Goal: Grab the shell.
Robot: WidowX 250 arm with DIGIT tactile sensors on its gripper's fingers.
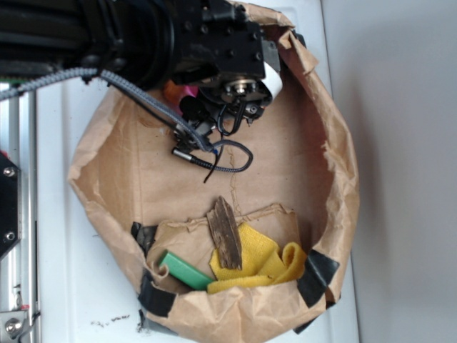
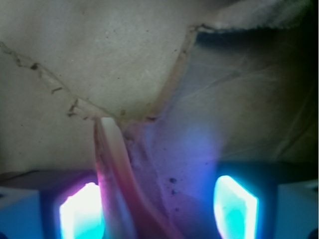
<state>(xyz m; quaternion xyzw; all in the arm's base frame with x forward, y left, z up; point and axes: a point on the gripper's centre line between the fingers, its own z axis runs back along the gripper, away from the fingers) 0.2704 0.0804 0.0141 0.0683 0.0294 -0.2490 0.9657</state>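
Note:
The shell [image 2: 117, 174] shows in the wrist view as a glossy orange-pink tapering shape. Its thin point reaches up to a crease in the brown paper. It lies between the fingers, right beside the glowing left finger [image 2: 82, 211] and well apart from the right finger [image 2: 237, 204]. My gripper [image 2: 159, 209] is open, low over the paper. In the exterior view the gripper [image 1: 187, 107] is at the far side of the paper nest, and only an orange bit of the shell [image 1: 173, 93] shows under the arm.
A torn brown paper bag [image 1: 343, 164] forms a nest with raised walls. At its near side lie a dark rough wood piece [image 1: 225, 232], a yellow cloth [image 1: 264, 261] and a green block [image 1: 186, 271]. Black tape [image 1: 318, 275] holds the rim. Cables [image 1: 228, 153] hang below the wrist.

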